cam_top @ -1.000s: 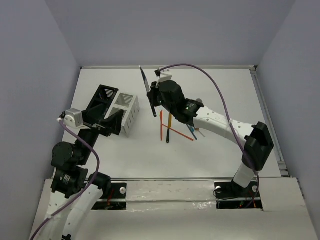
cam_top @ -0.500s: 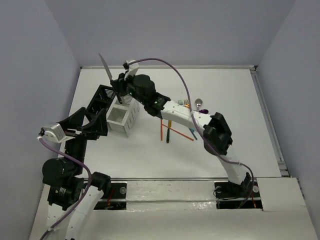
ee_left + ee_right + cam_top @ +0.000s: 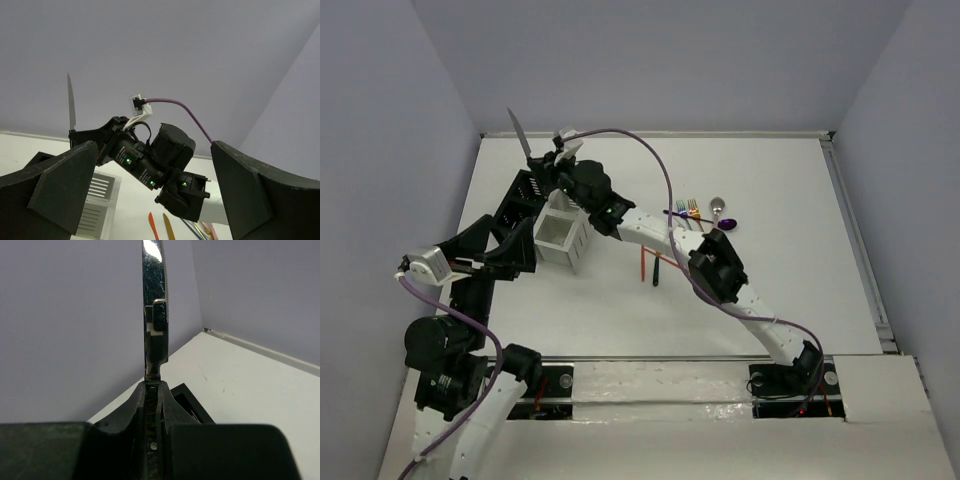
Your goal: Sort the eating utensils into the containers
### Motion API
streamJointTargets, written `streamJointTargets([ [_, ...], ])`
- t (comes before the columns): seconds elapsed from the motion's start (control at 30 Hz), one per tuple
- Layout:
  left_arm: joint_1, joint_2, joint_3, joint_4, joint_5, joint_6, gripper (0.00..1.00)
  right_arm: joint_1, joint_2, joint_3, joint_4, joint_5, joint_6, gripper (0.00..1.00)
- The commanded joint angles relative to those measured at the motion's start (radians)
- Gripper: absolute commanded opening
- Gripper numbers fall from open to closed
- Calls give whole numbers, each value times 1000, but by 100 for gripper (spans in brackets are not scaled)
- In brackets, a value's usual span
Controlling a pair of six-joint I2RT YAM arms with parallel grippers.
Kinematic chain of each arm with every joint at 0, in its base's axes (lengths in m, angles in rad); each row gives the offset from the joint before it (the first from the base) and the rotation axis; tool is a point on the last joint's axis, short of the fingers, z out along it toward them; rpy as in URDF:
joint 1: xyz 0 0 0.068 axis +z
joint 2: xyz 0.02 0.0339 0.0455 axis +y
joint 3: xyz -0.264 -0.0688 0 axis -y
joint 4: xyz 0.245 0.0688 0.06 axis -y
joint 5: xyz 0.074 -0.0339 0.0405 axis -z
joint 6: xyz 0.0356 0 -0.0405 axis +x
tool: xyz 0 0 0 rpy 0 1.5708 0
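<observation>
Top external: my right tool point(image 3: 544, 172) is clamped on the silver knife point(image 3: 521, 135), blade up, above the black caddy point(image 3: 518, 205). I should centre it over one compartment, lower it inside the walls, then release. My left tool point(image 3: 488, 252) is spread wide nearby.

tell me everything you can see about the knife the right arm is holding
The knife is a slim piece of shiny silver metal with a fine serrated edge along one side of the blade. The right gripper is shut on its lower end, so the handle is mostly hidden between the fingers. The blade sticks up out of the grip, tip uppermost, leaning toward the back left corner in the top view. It hangs in the air near the far end of the black caddy, and only the fingers touch it.
</observation>
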Motion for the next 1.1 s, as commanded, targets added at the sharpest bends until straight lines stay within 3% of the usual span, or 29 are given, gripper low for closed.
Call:
streamJointTargets([
  [0.0,-6,5,-10,46,21,9,99,6,-100,-114,156,20,-50,0],
  [0.27,-6,6,-17,38,24,10,99,-4,-223,-349,244,58,-59,0],
  [0.57,-6,17,-18,41,29,10,99,-14,-280,-463,250,43,-48,1],
  [0.6,-6,17,-18,41,29,10,99,-14,-284,-476,253,43,-44,3],
  [0.8,-6,17,-21,41,32,9,99,-14,-344,-598,282,73,-34,42],
  [0.83,-6,19,-23,41,33,9,99,-14,-350,-601,270,76,-39,52],
  [1.07,3,16,-26,32,35,10,99,-14,-473,-645,141,81,-51,57],
])
